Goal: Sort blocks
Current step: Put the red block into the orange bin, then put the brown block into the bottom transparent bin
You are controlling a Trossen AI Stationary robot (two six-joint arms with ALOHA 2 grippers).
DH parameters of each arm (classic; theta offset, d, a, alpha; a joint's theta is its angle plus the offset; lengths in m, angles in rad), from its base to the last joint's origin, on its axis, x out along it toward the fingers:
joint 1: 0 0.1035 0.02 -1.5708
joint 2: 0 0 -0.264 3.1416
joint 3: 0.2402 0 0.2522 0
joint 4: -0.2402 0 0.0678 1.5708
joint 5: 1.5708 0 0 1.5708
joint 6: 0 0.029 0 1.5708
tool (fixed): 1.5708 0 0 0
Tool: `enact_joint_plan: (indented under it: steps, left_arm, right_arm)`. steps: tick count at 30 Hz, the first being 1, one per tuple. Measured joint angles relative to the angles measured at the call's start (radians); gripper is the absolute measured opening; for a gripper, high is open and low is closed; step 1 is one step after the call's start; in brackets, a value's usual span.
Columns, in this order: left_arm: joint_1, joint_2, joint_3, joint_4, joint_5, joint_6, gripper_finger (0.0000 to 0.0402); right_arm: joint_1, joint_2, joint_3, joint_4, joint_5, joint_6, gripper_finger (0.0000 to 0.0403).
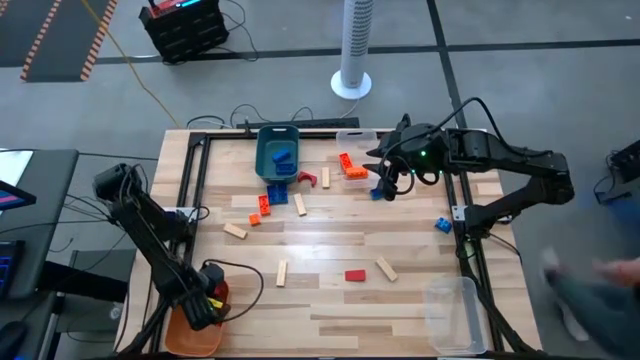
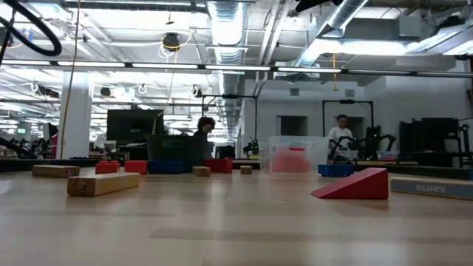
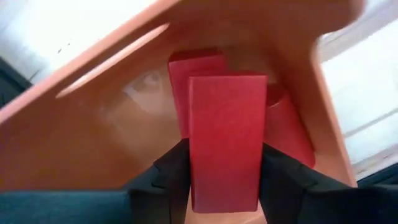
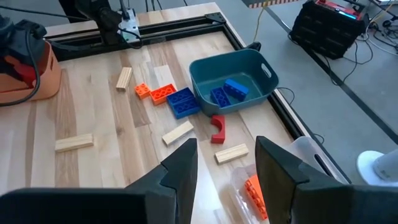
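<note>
In the left wrist view a red brick (image 3: 225, 118) stands between the fingers of my left gripper (image 3: 225, 163), over the inside of the orange bin (image 3: 124, 124). Two more red blocks (image 3: 196, 65) lie on the bin's floor. From above, this gripper (image 1: 210, 305) is at the table's near left corner over the orange bin (image 1: 185, 338). My right gripper (image 4: 227, 165) hangs open and empty, high at the far right (image 1: 388, 188). Loose blocks lie on the table: a red wedge (image 1: 356, 275), a red arch (image 1: 307, 179), wooden sticks (image 1: 282, 274) and a blue brick (image 1: 276, 192). My left gripper pinches the red brick by its two long sides (image 3: 193, 168) between the two fingers (image 3: 171, 174). The fingers come from above and point down into the bin, lying along the brick. The brick's free end points toward the bin's floor; I cannot tell whether it touches the blocks below.
A teal bin (image 1: 277, 150) with blue blocks stands at the far middle. Beside it a clear bin (image 1: 358, 138) holds orange blocks. Another clear bin (image 1: 450, 315) is at the near right. A black frame (image 1: 190, 190) runs along the table's edges. People show far behind in the low view.
</note>
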Motion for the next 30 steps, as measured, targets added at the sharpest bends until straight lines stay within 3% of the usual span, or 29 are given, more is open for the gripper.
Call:
enact_joint_plan:
  steps: [9, 13, 20, 26, 30]
  left_arm:
    - [0.001, -0.044, 0.001, -0.038, 0.007, -0.042, 0.0218]
    - [0.025, -0.13, 0.025, -0.015, -0.03, 0.045, 0.0228]
    - [0.167, -0.276, 0.101, -0.05, -0.091, 0.446, 0.0214]
    - [0.425, -0.272, 0.118, -0.29, -0.115, 0.825, 0.0195]
    - [0.61, -0.243, 0.087, -0.343, -0.119, 1.166, 0.0186]
  right_arm:
    - [0.0, 0.0, 0.0, 0.005, -0.001, -0.001, 0.0154]
    - [0.0, 0.0, 0.0, 0.005, -0.001, -0.004, 0.0154]
    - [0.0, 0.0, 0.0, 0.023, -0.001, -0.011, 0.0154]
    - [0.001, 0.001, 0.0, 0.075, -0.001, -0.024, 0.0154]
    - [0.021, 0.021, 0.002, 0.107, -0.001, -0.063, 0.0154]
